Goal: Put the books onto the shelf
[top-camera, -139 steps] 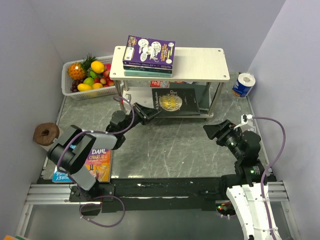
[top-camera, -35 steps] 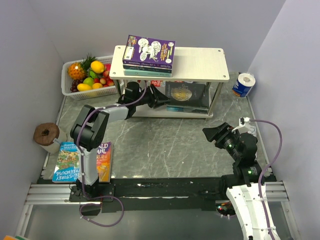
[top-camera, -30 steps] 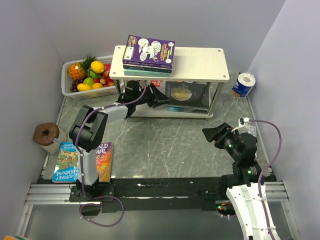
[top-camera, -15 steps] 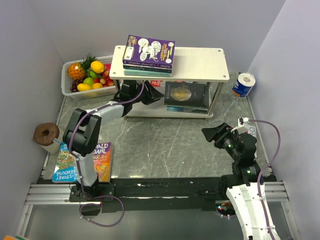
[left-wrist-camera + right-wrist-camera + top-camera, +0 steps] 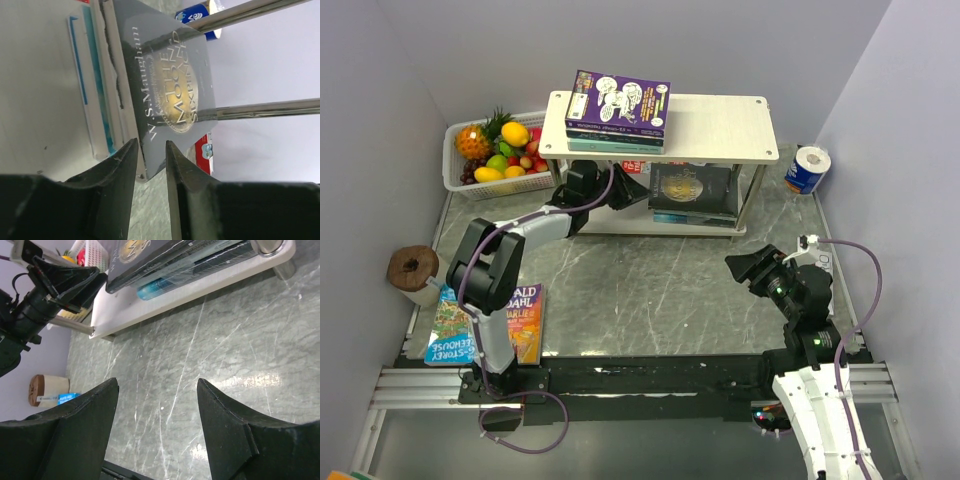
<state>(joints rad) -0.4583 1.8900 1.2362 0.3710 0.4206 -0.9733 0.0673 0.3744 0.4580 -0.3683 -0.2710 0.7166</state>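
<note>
Seeing jaws narrowly parted on left gripper (image 5: 151, 150), pinching nothing, a slim gap showing at lower centre of the wrist view. Aiming straight at near corner of black gold-circle book (image 5: 175, 95), right at that gap; not resolving contact with it. Seeing jaws spread wide on right gripper (image 5: 157, 385), gripping nothing, hovering over grey table (image 5: 210, 365) at lower right of the overhead view. Locating black book lying flat on lower board of shelf (image 5: 720, 125), upper centre of the overhead frame, resting on a teal-edged book (image 5: 97, 85). Spotting purple cartoon book (image 5: 618, 100) topping a stack on left end of upper board. Finding orange Roald Dahl book (image 5: 525, 322) and blue children's book (image 5: 450, 325) lying side by side on table, lower left, off the shelf. Noting fruit basket (image 5: 448, 165) upper left, just beside shelf.
</note>
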